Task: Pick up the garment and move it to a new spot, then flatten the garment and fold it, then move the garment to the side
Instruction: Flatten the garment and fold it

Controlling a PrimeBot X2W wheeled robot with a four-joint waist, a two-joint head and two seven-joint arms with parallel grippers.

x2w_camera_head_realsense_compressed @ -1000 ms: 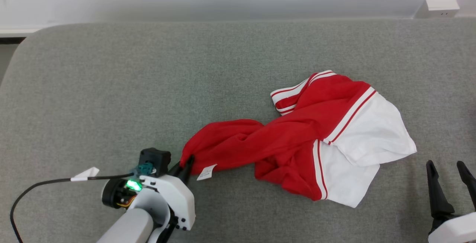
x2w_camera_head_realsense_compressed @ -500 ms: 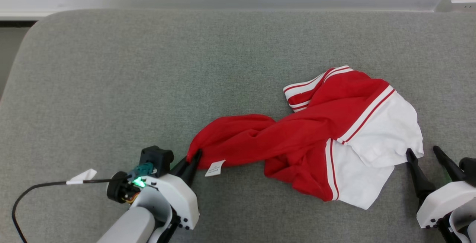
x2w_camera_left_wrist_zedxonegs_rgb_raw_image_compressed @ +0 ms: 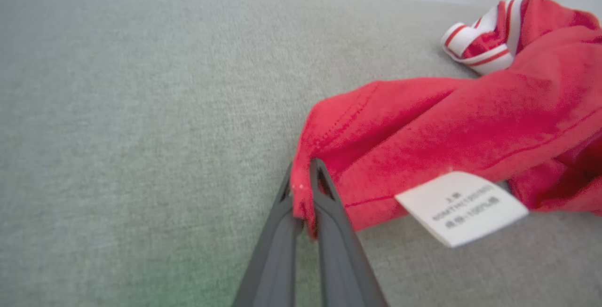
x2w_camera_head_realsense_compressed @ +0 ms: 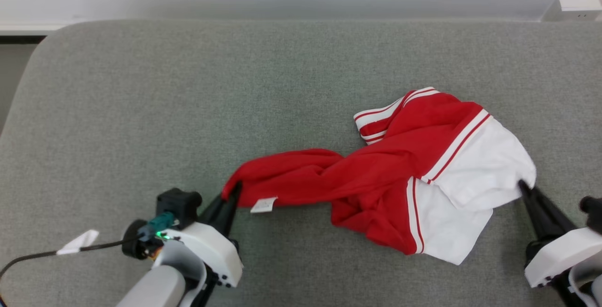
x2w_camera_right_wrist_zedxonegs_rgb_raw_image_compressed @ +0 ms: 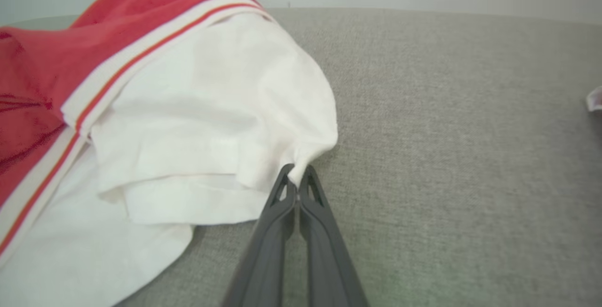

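Note:
A red and white garment (x2w_camera_head_realsense_compressed: pixel 390 175) lies crumpled and stretched across the grey cushion (x2w_camera_head_realsense_compressed: pixel 188 100), red part to the left, white part to the right. My left gripper (x2w_camera_head_realsense_compressed: pixel 230 193) is shut on the garment's red left corner (x2w_camera_left_wrist_zedxonegs_rgb_raw_image_compressed: pixel 303 175), beside a white care label (x2w_camera_left_wrist_zedxonegs_rgb_raw_image_compressed: pixel 463 207). At the far right, my right gripper (x2w_camera_head_realsense_compressed: pixel 523 185) is shut on the white corner (x2w_camera_right_wrist_zedxonegs_rgb_raw_image_compressed: pixel 305 156), pinching a fold of cloth between its tips. A striped red and white cuff (x2w_camera_head_realsense_compressed: pixel 376 121) sticks out at the top of the heap.
A black cable with a white tag (x2w_camera_head_realsense_compressed: pixel 77 242) trails from the left wrist. A white wall socket block (x2w_camera_head_realsense_compressed: pixel 576 3) sits at the back right beyond the cushion's far edge. Bare grey cushion spreads to the left and back.
My right gripper came in from the lower right and shut on the garment's white corner. The left gripper pulled its red corner a little leftward. The camera shifted slightly.

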